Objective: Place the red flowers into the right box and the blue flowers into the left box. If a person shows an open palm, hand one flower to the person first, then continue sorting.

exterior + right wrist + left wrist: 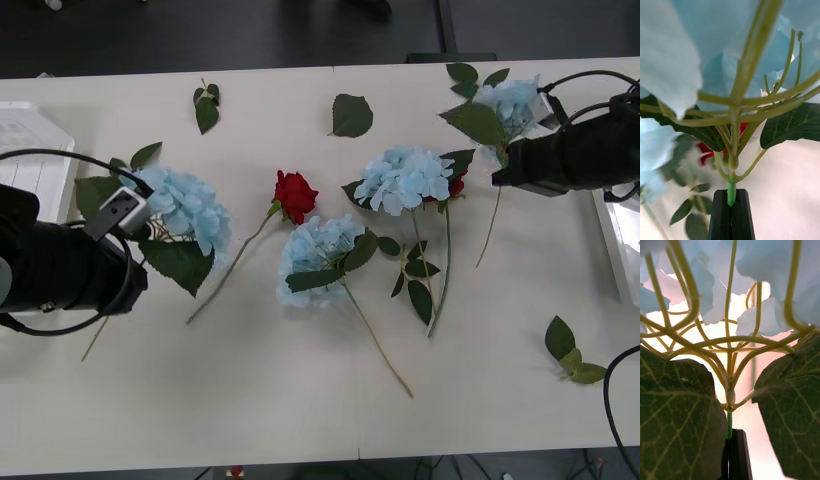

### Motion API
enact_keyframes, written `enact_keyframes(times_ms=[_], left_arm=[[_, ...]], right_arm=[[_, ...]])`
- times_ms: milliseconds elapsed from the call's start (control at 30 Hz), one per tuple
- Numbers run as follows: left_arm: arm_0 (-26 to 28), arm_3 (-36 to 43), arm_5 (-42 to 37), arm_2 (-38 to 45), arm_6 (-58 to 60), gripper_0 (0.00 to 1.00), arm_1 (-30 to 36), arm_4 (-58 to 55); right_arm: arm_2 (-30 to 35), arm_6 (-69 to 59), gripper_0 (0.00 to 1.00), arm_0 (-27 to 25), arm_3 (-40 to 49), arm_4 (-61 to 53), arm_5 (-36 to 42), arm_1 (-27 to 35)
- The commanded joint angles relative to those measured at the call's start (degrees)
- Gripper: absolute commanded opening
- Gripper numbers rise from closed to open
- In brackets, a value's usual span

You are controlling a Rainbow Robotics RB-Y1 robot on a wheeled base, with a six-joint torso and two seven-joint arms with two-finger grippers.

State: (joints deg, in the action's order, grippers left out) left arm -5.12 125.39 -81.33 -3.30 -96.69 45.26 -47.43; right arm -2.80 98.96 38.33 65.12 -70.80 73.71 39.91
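Right gripper (731, 210), black fingers shut on green stem of a fluffy pale-blue hydrangea (510, 103) at table's far right, near shallow white translucent tray (622, 240). Left gripper (733, 453) likewise clamps stem of another pale-blue hydrangea (185, 205), beside white ribbed tray (30, 150). Small red rose (295, 193) w/ thin stem + two more blue hydrangeas lie mid-table.

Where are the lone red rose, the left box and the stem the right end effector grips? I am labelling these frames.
Red rose (295, 194): front view, on its bud head.
Left box (28, 150): front view, on its ribbed bottom.
Blue flower stem (731, 193): right wrist view, on the green stem base between the shut fingers.
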Motion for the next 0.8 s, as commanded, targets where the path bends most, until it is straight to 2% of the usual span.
enact_keyframes(times_ms=[33,233,467,700,800], left_arm=[[-6.0,0.0,-0.6,4.9,1.2,0.00,-0.4,-0.7],[-10.9,-5.2,-5.8,11.7,0.9,0.00,3.3,1.1],[-15.6,-12.5,-13.8,13.5,-0.7,0.00,10.5,11.3],[-18.2,-22.0,-12.8,10.2,-2.2,0.00,14.1,22.9],[-19.5,-29.5,-10.3,8.5,-2.3,0.00,15.5,25.1]], right_arm=[[1.0,7.8,0.00,2.8,1.1,-10.6,1.2,3.2],[0.3,19.4,0.00,3.9,1.6,-26.1,1.2,2.1],[0.3,32.5,0.00,5.8,1.6,-33.3,0.7,0.0],[-0.6,43.8,0.00,5.7,4.6,-42.4,2.7,-3.4],[-1.9,45.1,0.00,5.8,8.5,-43.7,2.4,-6.0]])
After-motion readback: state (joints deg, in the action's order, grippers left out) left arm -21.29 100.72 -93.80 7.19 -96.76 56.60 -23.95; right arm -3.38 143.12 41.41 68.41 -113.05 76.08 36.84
